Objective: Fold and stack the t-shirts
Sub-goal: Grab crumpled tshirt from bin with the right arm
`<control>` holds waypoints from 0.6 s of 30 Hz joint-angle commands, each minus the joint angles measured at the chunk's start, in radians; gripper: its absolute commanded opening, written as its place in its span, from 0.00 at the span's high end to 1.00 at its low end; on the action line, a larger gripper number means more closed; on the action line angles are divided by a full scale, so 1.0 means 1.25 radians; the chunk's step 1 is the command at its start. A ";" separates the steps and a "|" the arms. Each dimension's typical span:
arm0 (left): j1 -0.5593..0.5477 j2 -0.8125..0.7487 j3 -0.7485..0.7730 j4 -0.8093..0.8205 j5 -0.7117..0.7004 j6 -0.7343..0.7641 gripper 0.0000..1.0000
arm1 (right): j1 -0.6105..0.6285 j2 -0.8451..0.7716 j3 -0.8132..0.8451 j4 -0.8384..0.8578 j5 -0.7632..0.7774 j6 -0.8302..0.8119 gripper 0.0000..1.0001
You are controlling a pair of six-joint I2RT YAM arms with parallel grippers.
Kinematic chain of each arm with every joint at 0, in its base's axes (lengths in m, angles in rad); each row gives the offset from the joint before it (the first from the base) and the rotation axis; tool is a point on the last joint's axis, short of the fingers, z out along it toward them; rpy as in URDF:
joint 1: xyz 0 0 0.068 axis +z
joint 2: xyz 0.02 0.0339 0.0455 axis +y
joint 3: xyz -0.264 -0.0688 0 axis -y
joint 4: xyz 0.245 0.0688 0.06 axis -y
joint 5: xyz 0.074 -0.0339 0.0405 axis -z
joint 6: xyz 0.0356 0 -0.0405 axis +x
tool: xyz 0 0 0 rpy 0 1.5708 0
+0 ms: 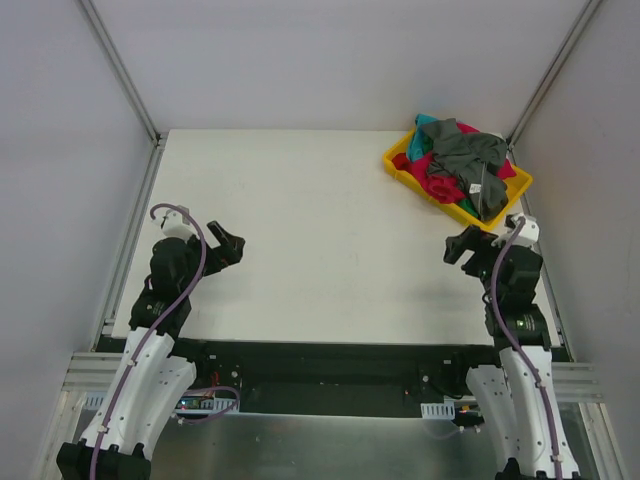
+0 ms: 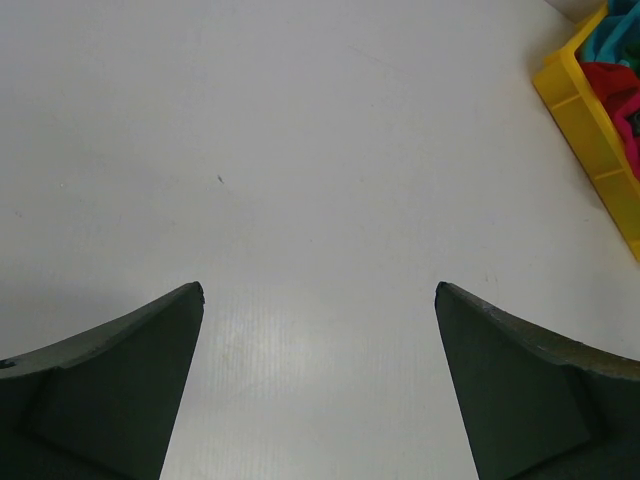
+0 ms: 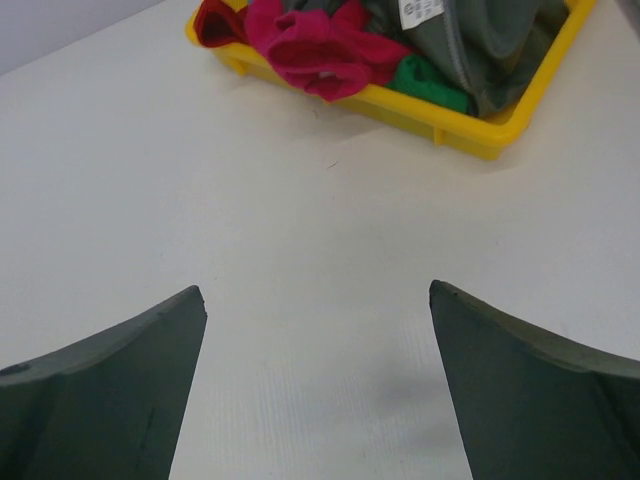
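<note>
White shells low on left arm (image 1: 160, 372) & right arm (image 1: 527, 392), blk links above; purple cable (image 1: 203, 255) along each; left gripper (image 2: 319, 288) w/ dark, matte, wedge-shaped fingers (image 2: 110, 390).

Yellow bin (image 3: 440, 118) w/ grey, pink, green tees (image 1: 462, 160) (white table (image 1: 320, 230))

The bin (image 1: 398, 168) sits on the table (image 1: 300, 220) just ahead of my right gripper (image 1: 457, 247), with t-shirts (image 1: 465, 158) heaped in it. From my left gripper (image 1: 228, 246) it lies far ahead and right.
</note>
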 commanded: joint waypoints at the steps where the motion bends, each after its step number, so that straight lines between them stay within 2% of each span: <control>1: 0.003 0.013 -0.001 0.045 0.004 -0.006 0.01 | -0.002 0.158 0.142 0.063 0.138 0.002 0.04; 8: 0.003 0.067 -0.008 0.080 0.015 -0.012 0.01 | -0.014 0.611 0.447 0.058 0.222 -0.061 0.04; 15: 0.003 0.121 0.004 0.086 0.010 -0.001 0.01 | -0.062 1.040 0.807 -0.002 0.151 -0.018 0.04; 18: 0.003 0.137 0.010 0.086 0.004 0.003 0.01 | -0.064 1.169 0.932 -0.027 0.147 -0.004 0.01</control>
